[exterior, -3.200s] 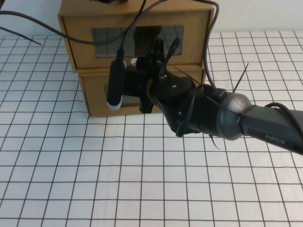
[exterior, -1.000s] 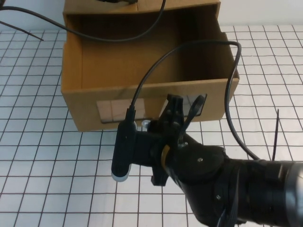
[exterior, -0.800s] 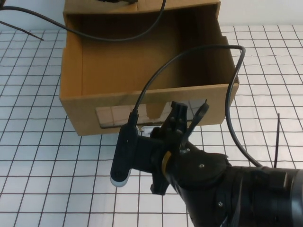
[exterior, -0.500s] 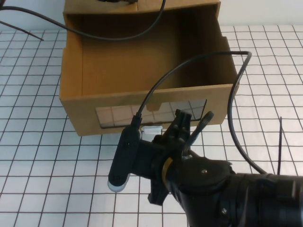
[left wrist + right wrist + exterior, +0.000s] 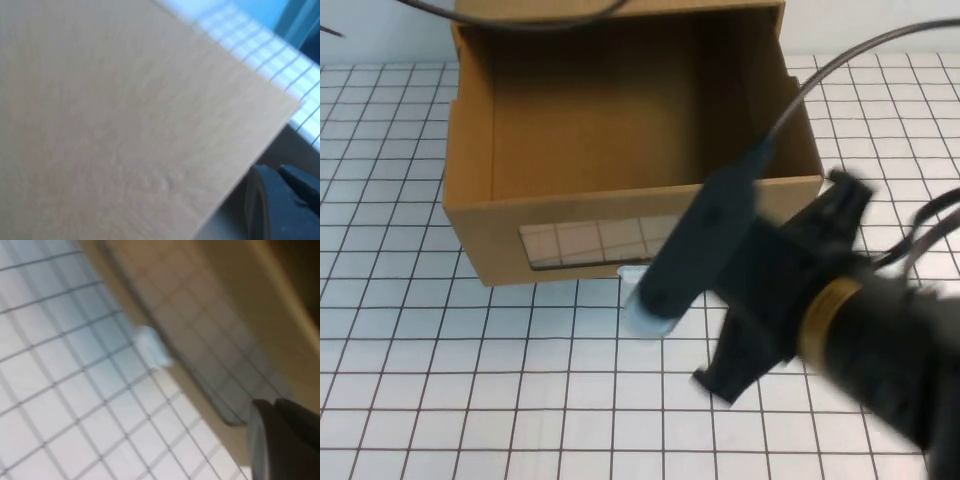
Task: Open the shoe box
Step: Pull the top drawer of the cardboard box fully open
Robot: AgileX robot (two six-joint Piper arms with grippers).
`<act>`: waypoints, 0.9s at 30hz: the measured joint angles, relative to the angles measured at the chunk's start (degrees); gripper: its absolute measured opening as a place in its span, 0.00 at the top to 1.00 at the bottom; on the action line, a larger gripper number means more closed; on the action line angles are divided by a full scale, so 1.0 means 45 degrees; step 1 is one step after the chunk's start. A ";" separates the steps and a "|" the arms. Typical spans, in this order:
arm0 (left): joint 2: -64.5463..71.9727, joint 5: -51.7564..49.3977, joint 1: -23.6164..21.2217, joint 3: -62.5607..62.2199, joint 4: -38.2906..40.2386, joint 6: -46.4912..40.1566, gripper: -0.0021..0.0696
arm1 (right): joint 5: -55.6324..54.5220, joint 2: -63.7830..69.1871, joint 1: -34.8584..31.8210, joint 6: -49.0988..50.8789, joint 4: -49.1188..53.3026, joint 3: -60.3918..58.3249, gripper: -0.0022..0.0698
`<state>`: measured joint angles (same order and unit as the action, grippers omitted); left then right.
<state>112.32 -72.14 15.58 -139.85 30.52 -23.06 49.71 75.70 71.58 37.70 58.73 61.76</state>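
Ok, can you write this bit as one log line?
box: open | right end effector: shut, in front of box | left end effector: by cardboard

One shoe box (image 5: 466,205), one clear window (image 5: 578,242), one white tab (image 5: 150,346) (just below it), two grippers: left gripper (image 5: 286,202) beside cardboard (image 5: 125,125), right gripper (image 5: 283,437) near the tab.

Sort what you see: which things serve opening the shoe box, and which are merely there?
Job: shoe box, open; its white pull tab; right gripper, shut, near the box front; left gripper, by the box's cardboard.
Merely there: checked tablecloth; cable.
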 joint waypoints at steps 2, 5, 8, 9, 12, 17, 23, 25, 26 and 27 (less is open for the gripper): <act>-0.0523 -0.0012 0.0000 -0.0057 -0.0112 -0.0031 0.97 | 0.0133 -0.0469 -0.0770 0.0000 -0.0265 0.0000 0.99; -0.1264 -0.0080 0.0000 -0.0057 -0.0620 -0.0085 0.97 | 0.0272 -0.0995 -0.2290 -0.0344 -0.1097 0.0263 0.99; -0.2066 -0.0109 0.0000 0.0249 -0.1258 -0.0085 0.97 | 0.0272 -0.1352 -0.4013 -0.1342 -0.2700 0.0714 0.99; -0.2355 -0.0109 0.0000 0.0446 -0.1478 -0.0054 0.97 | 0.0292 -0.1409 -0.4552 -0.1779 -0.3243 0.0855 0.99; -0.3289 -0.0135 0.0000 0.1399 -0.2013 0.0051 0.97 | 0.0325 -0.1645 -0.6535 -0.3270 -0.5367 0.1263 0.99; -0.5253 0.1050 0.0000 0.4086 -0.2724 0.0060 0.97 | 0.0677 -0.1984 -1.0074 -0.6174 -0.9778 0.1368 0.99; -0.8075 0.4648 0.0000 0.9256 -0.2726 -0.0352 0.97 | 0.0747 -0.3208 -1.2769 -0.9067 -1.3835 0.0215 0.99; -0.9264 0.5945 0.0000 1.1143 -0.2698 -0.0439 0.97 | 0.0425 -0.3974 -1.3196 -0.9357 -1.4462 -0.0417 0.99; -0.9899 0.6677 0.0000 1.2219 -0.2678 -0.0468 0.97 | 0.0210 -0.4422 -1.3317 -0.9412 -1.4689 -0.0812 0.99; -1.0564 0.7414 0.0000 1.3308 -0.2678 -0.0468 0.97 | -0.0080 -0.4894 -1.3366 -0.9439 -1.4895 -0.1228 0.99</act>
<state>64.78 -38.78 15.58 -79.97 18.47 -25.17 49.35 53.68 11.43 -4.78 -8.30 56.23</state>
